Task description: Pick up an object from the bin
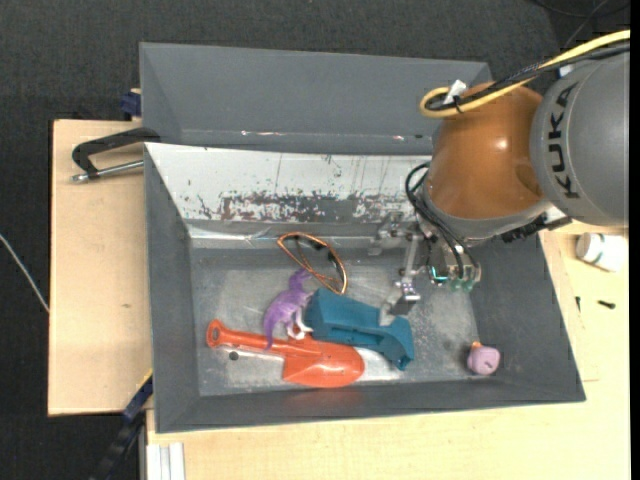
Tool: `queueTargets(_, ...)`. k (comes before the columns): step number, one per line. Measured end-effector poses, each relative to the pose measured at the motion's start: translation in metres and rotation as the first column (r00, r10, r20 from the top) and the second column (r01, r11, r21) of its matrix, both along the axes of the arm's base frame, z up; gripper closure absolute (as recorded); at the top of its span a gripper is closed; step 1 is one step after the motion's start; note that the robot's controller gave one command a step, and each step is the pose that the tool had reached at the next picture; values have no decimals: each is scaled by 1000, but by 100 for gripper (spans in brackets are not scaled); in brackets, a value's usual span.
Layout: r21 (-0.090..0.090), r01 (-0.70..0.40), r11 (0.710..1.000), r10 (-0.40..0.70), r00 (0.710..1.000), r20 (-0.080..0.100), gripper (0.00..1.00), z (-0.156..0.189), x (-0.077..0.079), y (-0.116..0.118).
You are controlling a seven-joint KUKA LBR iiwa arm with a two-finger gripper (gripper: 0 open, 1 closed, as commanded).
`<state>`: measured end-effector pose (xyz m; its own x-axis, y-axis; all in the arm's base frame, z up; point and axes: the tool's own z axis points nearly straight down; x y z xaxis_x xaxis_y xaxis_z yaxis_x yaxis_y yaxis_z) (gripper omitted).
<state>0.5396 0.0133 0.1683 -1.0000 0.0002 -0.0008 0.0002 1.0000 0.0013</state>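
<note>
Nothing is lifted yet: my gripper hangs over the right end of the teal plastic piece mid-bin, beside the orange scoop. Spread or closed, I cannot tell; grasping and lifting remain.

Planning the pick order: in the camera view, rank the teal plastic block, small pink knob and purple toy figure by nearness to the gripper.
1. Teal plastic block, just below-left of the gripper.
2. Small pink knob, lower right corner.
3. Purple toy figure, left, beyond the block.
</note>
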Motion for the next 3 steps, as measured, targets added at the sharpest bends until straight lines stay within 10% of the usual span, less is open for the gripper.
queueTargets(1, 0, 36, 999, -36, 999, 8, 0, -46, -12, 18)
queueTargets(2, -3, 131, 991, -131, 991, 7, 100, -92, -11, 31)
queueTargets(3, -3, 131, 991, -131, 991, 7, 100, -92, -11, 31)
